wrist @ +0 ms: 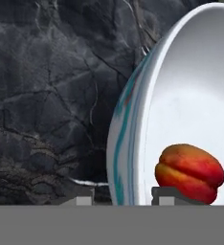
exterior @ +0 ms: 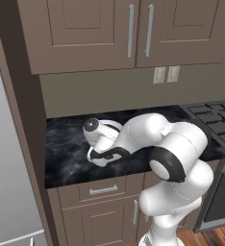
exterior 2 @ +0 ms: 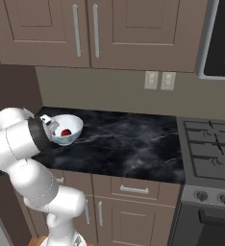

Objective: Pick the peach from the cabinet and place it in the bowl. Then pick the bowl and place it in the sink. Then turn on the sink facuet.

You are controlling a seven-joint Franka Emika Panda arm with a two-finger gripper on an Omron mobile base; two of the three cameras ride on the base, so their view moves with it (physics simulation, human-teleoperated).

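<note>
At lower right in the hand view, peach: small, rounded, orange-red shading to yellow, creased across the middle; lying inside the bowl against its smooth white inner wall. Seen too in the right base view as a red spot in the bowl.

Bowl: round, glossy white inside, pale outside with blue-green streaks near the rim; standing on the counter at its left end, about midway between the front edge and the wall.

Gripper: two small dark fingertips astride the bowl's rim, one tip outside the wall over the stone, the other inside beside the peach; jaws narrowed about the rim, firm contact not certain from these pictures. Hand bent low over the counter, white with dark joints.

Counter: black marbled stone, grey-white veining, polished.

Above: upper cabinets, brown wood, recessed panels, long vertical grey bar handles. Below: drawers with short horizontal handles.

Backsplash: plain grey-brown, two pale wall outlets.

Right of counter: stove, black grates, round knobs on the front.
</note>
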